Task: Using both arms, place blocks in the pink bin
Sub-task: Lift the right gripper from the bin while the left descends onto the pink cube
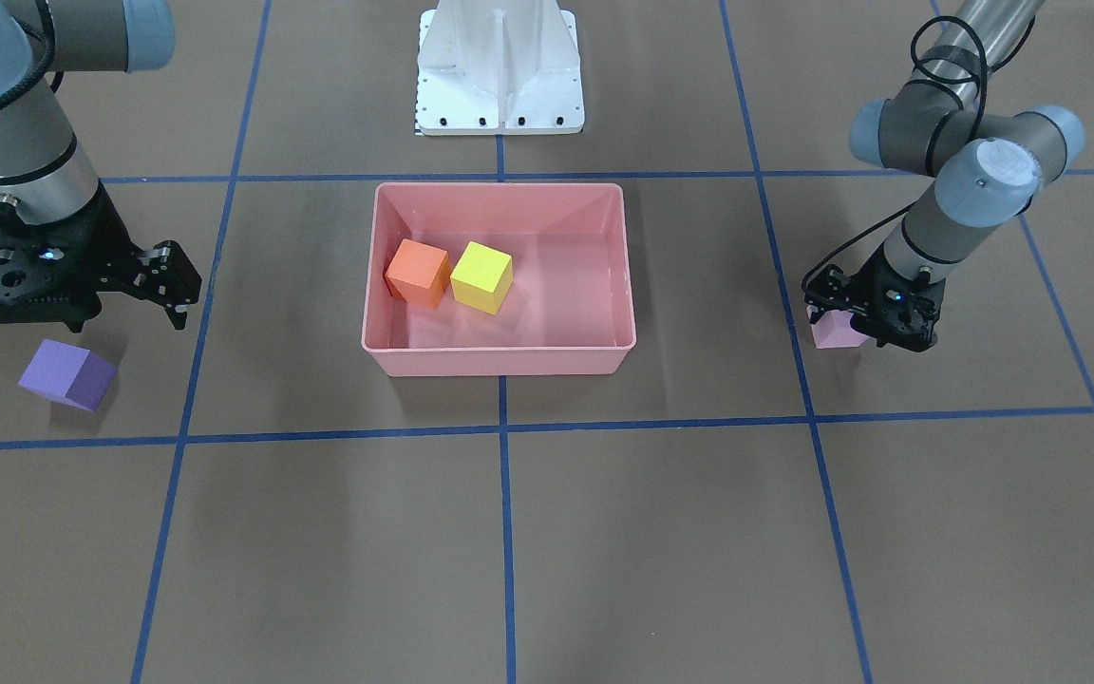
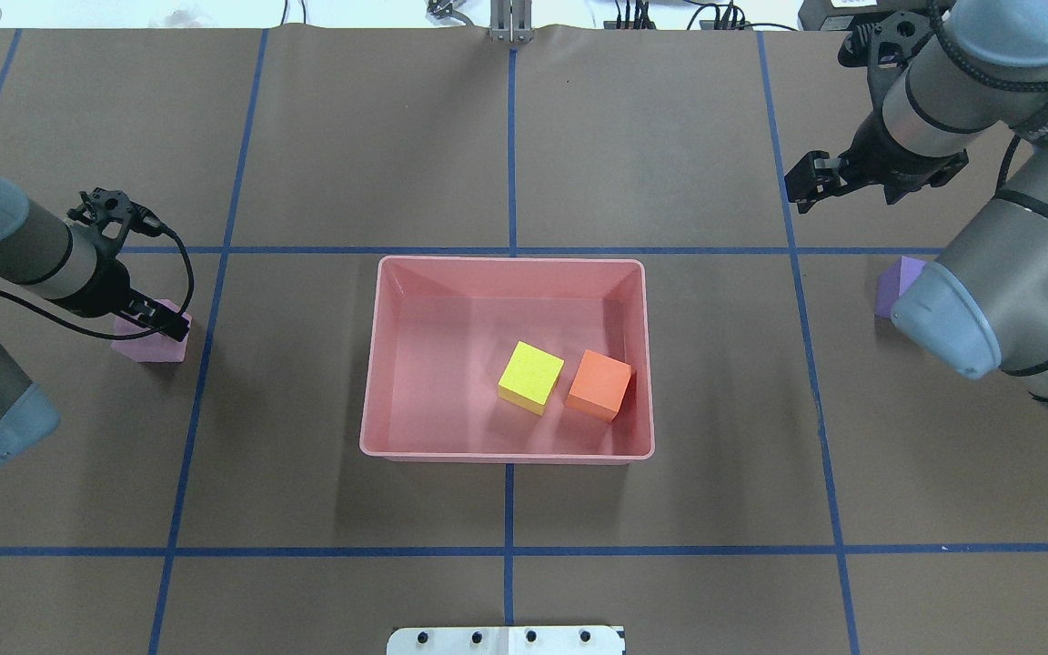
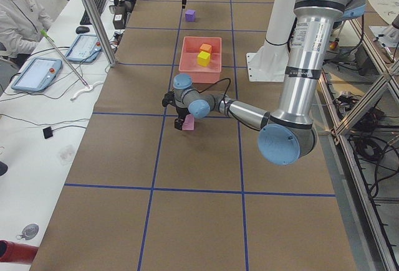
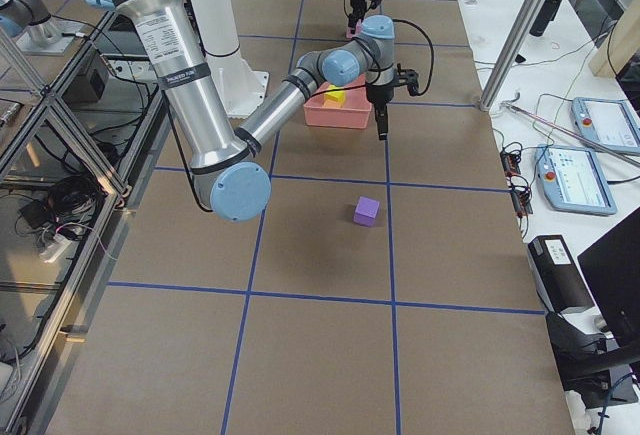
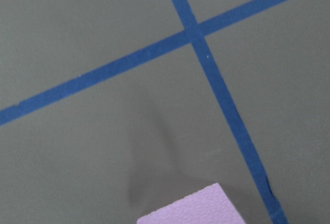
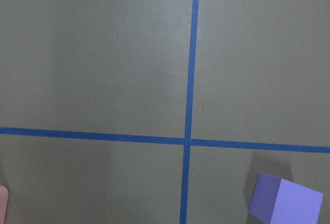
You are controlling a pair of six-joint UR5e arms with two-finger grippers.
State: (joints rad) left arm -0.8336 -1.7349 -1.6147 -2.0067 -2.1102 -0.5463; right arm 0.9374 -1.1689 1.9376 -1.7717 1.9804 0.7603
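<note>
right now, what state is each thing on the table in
pink bin, upright, holds two blocks
orange block, inside bin
yellow block, inside bin, beside orange
pink-lilac block, on table outside bin
purple block, on table outside bin
left gripper, down at pink-lilac block, grip unclear
right gripper, empty, apart from purple block, jaws open

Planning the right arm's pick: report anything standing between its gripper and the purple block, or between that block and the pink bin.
Nothing visible: the open right gripper hangs near the purple block, and only table surface lies between block and pink bin.
</note>
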